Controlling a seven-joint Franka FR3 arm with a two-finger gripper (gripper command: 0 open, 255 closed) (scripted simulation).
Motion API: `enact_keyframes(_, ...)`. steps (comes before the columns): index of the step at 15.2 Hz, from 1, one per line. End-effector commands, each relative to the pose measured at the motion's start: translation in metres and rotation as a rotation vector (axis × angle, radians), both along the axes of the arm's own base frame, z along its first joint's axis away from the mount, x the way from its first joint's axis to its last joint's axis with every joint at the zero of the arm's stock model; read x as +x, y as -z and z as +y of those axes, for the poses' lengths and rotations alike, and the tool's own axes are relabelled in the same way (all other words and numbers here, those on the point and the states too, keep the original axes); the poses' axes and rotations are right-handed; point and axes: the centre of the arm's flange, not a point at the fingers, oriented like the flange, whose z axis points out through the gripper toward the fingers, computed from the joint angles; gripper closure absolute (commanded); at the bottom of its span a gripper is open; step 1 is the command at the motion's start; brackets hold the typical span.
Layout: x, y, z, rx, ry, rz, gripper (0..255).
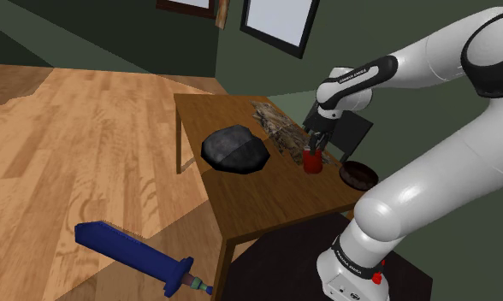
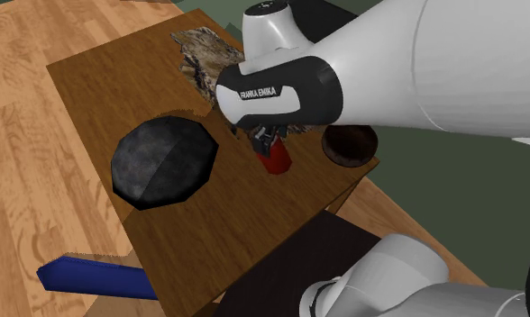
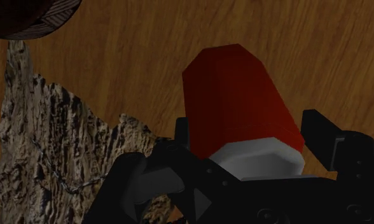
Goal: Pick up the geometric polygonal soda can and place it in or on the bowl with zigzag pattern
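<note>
The room has a wooden floor [image 1: 70,154], dark green walls and a picture frame [image 1: 280,21] up on the wall. A brown wooden tabletop [image 1: 258,197] stands in front of the white arm [image 1: 438,171].

The red can [image 1: 312,162] stands upright on the tabletop. Its sides are made of flat faces, and its top is pale grey. It stands near the dark bowl [image 1: 361,181], but the two do not touch. On its other side is a rough patch that looks like tree bark [image 1: 280,128], lying flat on the tabletop.

The black gripper [image 1: 315,145] comes down over the top of the can. In the wrist view, one finger [image 3: 182,133] is pressed against one side of the can [image 3: 236,102] and the other finger is pressed against the other side. The gripper has closed in on the can and has hold of it. The bottom of the can looks like it is on the wood.

A big dark grey lump like a rock [image 1: 234,150] sits near the middle of the tabletop, well away from the can. A blue toy sword [image 1: 134,256] lies on the floor beside the table.
</note>
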Motion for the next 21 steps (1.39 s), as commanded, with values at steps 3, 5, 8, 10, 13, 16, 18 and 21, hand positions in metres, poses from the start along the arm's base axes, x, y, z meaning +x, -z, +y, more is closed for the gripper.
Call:
enact_keyframes(3,-0.001,-0.022,0.0,0.0,0.0,0.0,255)
enact_keyframes(5,-0.001,-0.033,0.0,0.0,0.0,0.0,255)
enact_keyframes(8,-0.001,-0.049,0.0,0.0,0.0,0.0,255)
enact_keyframes(10,-0.001,-0.059,0.0,0.0,0.0,0.0,255)
enact_keyframes(13,-0.001,-0.075,0.0,0.0,0.0,0.0,255)
enact_keyframes(16,-0.001,-0.088,0.0,0.0,0.0,0.0,255)
enact_keyframes(18,-0.019,-0.092,-0.018,0.0,0.0,0.0,255)
enact_keyframes(21,-0.047,-0.098,-0.046,0.0,0.0,0.0,255)
